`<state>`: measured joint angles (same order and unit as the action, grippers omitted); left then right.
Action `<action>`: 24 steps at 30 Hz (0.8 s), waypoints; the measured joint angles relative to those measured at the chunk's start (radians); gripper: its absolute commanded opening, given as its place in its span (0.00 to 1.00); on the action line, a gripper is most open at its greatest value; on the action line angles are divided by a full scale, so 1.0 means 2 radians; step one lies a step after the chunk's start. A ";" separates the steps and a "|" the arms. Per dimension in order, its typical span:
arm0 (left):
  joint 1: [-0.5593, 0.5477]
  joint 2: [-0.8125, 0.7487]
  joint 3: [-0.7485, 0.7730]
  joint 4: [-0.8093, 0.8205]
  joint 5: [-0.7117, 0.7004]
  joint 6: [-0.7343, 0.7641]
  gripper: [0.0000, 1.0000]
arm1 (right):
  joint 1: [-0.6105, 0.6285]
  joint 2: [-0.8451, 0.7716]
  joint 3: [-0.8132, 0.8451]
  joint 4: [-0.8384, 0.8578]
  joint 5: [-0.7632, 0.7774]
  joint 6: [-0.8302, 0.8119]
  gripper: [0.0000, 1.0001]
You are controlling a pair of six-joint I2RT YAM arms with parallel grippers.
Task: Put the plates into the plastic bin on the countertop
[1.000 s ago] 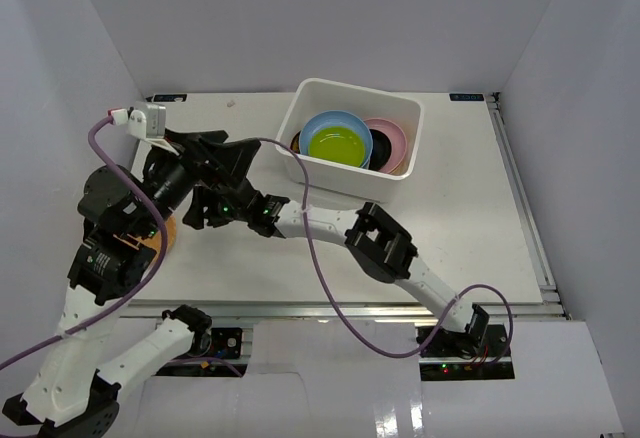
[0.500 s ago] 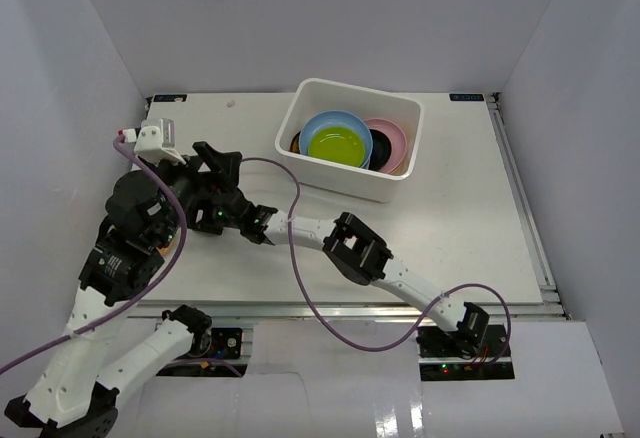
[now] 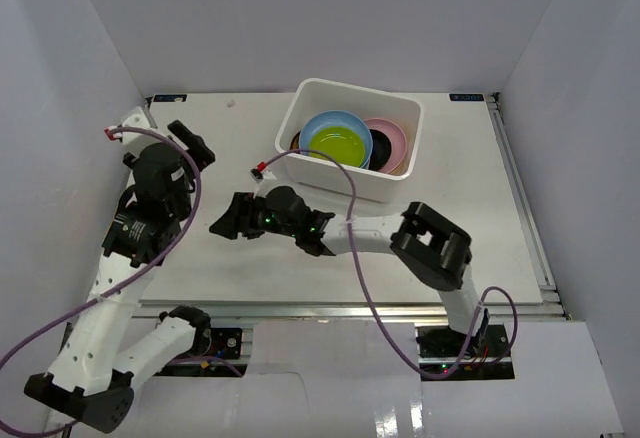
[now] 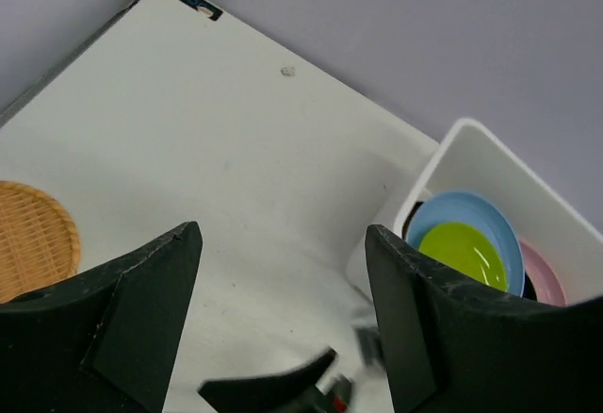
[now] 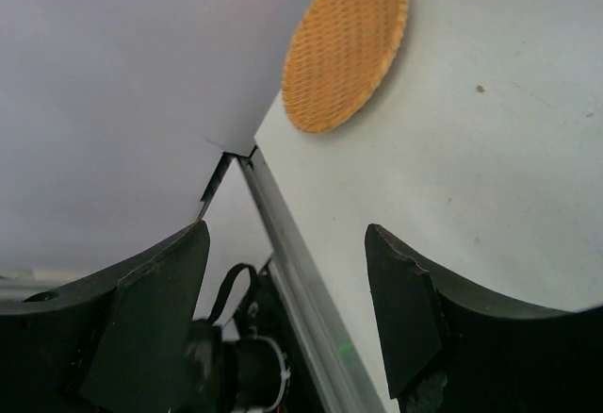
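The white plastic bin (image 3: 398, 190) stands at the back centre of the countertop (image 3: 470, 218). Inside it lie a blue plate (image 3: 322, 125), a lime green plate (image 3: 337, 145), a black plate (image 3: 383, 148) and a pink plate (image 3: 397, 142). An orange woven-look plate (image 4: 33, 239) lies flat near the table's left edge and also shows in the right wrist view, orange plate (image 5: 347, 43). In the top view my left arm hides it. My left gripper (image 3: 185, 143) hangs open and empty above the left side (image 4: 283, 309). My right gripper (image 3: 222, 220) is open and empty, low over the table and pointing left (image 5: 287, 309).
A metal rail (image 3: 350, 308) runs along the front edge, with the left arm's base (image 5: 236, 366) beyond it. White walls enclose the table on three sides. A purple cable (image 3: 350, 258) loops over the right arm.
My left arm has lowered and swung back to the far left, its jaws narrowing slightly. My right gripper has drawn back rightward from the left edge, and its elbow has shifted right.
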<state>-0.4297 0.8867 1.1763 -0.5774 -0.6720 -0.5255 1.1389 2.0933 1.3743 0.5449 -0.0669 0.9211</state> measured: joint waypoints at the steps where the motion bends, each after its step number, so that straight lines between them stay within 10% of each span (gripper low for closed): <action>1: 0.029 0.003 0.000 0.003 0.015 -0.010 0.79 | 0.000 -0.035 -0.032 0.017 -0.002 -0.008 0.73; 8: 0.372 0.054 -0.100 0.010 0.172 -0.103 0.83 | 0.000 -0.208 -0.189 0.058 -0.009 -0.050 0.73; 24: 0.498 0.013 -0.328 -0.029 0.285 -0.249 0.92 | -0.010 -0.366 -0.276 -0.003 -0.007 -0.147 0.74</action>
<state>0.5655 0.9131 0.5209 -0.6357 -0.1017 -1.0245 1.1198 1.3613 0.8219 0.5385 -0.0803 0.6270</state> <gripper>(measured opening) 0.901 0.738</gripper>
